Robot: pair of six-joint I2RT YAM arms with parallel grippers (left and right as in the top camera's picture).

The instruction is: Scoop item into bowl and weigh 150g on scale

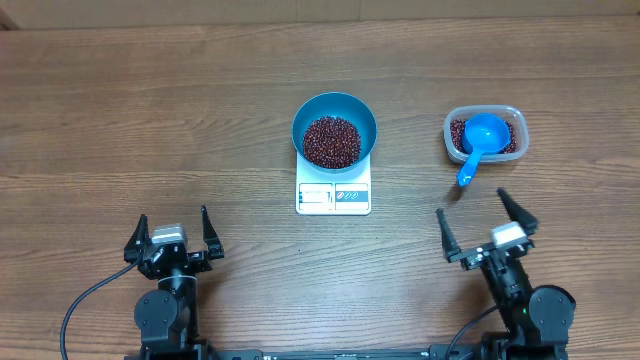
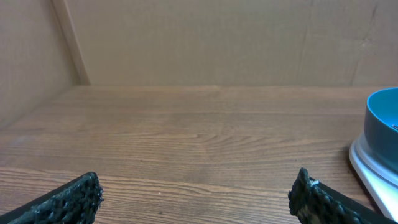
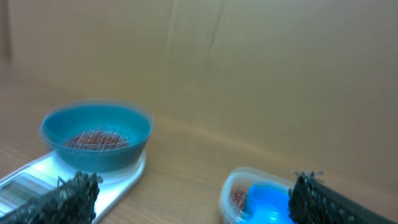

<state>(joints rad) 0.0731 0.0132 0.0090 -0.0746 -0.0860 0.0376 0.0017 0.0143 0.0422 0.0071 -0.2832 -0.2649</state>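
Table (image 1: 150, 120): a brown wood-grain top is seen under both tools.
Left gripper (image 1: 173, 218): the jaws are spread wide and nothing is held between them. Only bare table is seen straight ahead of it.
Right gripper (image 1: 470, 204): the jaws are likewise spread wide and nothing is gripped.
Scale (image 1: 333, 198): it is placed ahead and to the right of the left gripper, and ahead and to the left of the right gripper. Its display panel is turned towards both.
Bowl (image 1: 366, 112): it is set on the far part of the scale, well apart from either tool.
Tub (image 1: 510, 118): a clear plastic container is seen ahead of the right gripper, slightly to its right.
Scoop (image 1: 480, 138): its blue head is laid in the tub. Its handle is hung over the near rim and pointed towards the right gripper's open jaws, near but not touched.
Beans (image 1: 331, 141): a maroon heap is held in the bowl, and more are seen in the tub beside the scoop.
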